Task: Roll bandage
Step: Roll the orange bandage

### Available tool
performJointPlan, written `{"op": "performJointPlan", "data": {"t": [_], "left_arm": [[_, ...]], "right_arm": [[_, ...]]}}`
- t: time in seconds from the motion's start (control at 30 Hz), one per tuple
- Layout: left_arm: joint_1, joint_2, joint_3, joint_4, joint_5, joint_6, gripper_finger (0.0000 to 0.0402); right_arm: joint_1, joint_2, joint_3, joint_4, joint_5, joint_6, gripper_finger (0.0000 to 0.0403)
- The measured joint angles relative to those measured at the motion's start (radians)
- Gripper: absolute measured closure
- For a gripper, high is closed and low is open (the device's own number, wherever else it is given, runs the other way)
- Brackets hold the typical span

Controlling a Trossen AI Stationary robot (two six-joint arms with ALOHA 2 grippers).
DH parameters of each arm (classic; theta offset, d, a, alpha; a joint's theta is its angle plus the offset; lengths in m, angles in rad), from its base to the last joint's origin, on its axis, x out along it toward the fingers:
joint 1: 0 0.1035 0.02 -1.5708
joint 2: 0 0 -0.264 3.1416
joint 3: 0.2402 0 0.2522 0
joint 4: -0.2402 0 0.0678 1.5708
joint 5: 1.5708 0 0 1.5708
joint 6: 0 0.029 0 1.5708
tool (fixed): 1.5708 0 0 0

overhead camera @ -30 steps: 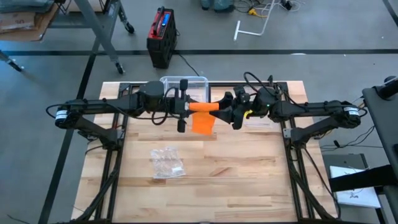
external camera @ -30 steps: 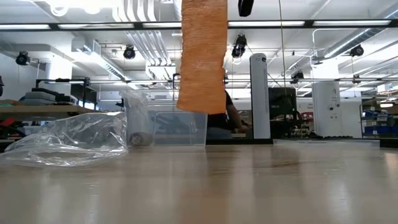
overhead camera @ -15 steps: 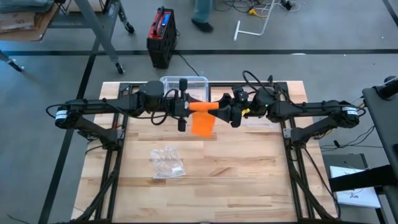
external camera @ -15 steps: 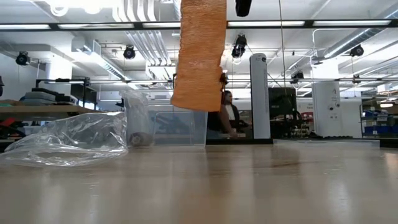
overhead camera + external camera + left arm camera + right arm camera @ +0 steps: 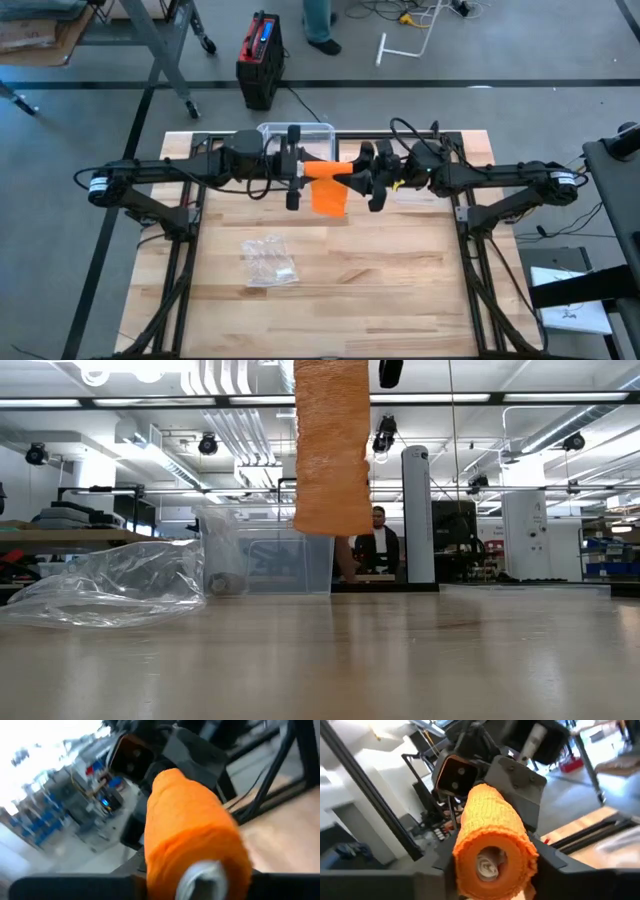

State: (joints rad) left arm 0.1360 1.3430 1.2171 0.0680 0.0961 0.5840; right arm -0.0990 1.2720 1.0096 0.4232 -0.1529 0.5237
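An orange bandage roll is held level, high above the table, between my two grippers. Its loose tail hangs straight down and ends well clear of the tabletop. My left gripper comes in from the table's left and is shut on the roll's left end. From the right, my right gripper is closed on the right end. Each wrist view looks along the roll at the other gripper behind it. My left gripper has the roll's left end between its two fingers, which lie level and come from the table's left. The roll sticks straight out from the fingers, clear of the table. My right gripper pinches the roll's right end, one finger on each side. Its fingers lie about level and come from the table's right, along the roll's axis. The tail hangs slack below.
A crumpled clear plastic bag lies on the wooden table left of centre. A clear plastic bin stands at the far edge behind the grippers. A person sits in the room beyond the table.
The hanging tail has swung toward the table's left and back toward the right. Its lower edge now stands slightly higher than a second ago. Both grippers have stayed in place at the roll's ends.
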Motion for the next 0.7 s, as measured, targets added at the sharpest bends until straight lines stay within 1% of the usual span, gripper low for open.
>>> {"op": "performJointPlan", "data": {"t": [0.1,0.17,0.2,0.27,0.37,0.4,0.43,0.47,0.5,0.6,0.7], "left_arm": [[0.0,-0.002,0.0,-0.013,-0.002,-0.197,0.0298],[0.0,-0.006,0.0,-0.058,0.002,-0.309,0.0274],[0.001,-0.007,0.0,-0.081,0.024,-0.354,0.026],[0.002,-0.007,0.0,-0.118,0.107,-0.427,0.0234],[0.0,-0.008,0.0,-0.118,0.272,-0.518,0.0197],[0.0,-0.009,0.0,-0.106,0.315,-0.537,0.0187],[0.0,-0.012,0.0,-0.094,0.332,-0.553,0.0177],[0.0,-0.016,0.0,-0.089,0.328,-0.567,0.0168],[0.0,-0.023,0.0,-0.088,0.303,-0.57,0.0161],[-0.002,-0.045,0.0,-0.117,0.183,-0.521,0.0144],[-0.001,-0.065,0.0,-0.154,0.072,-0.448,0.0133]], "right_arm": [[0.0,-0.001,0.0,0.007,0.021,-0.09,0.0288],[0.0,-0.001,0.0,0.008,0.026,-0.166,0.0304],[-0.002,-0.002,0.0,0.008,0.026,-0.208,0.0311],[-0.002,-0.005,0.0,-0.001,0.026,-0.294,0.0319],[-0.002,-0.008,0.0,-0.016,0.021,-0.424,0.0323],[-0.001,-0.008,0.001,-0.018,0.018,-0.461,0.0322],[-0.001,-0.009,0.001,-0.021,0.013,-0.494,0.0321],[-0.001,-0.01,0.002,-0.024,0.009,-0.521,0.0318],[-0.002,-0.01,0.002,-0.026,0.01,-0.545,0.0316],[-0.002,-0.01,0.002,-0.036,0.022,-0.592,0.0313],[-0.002,-0.017,0.001,-0.06,0.016,-0.601,0.0315]]}}
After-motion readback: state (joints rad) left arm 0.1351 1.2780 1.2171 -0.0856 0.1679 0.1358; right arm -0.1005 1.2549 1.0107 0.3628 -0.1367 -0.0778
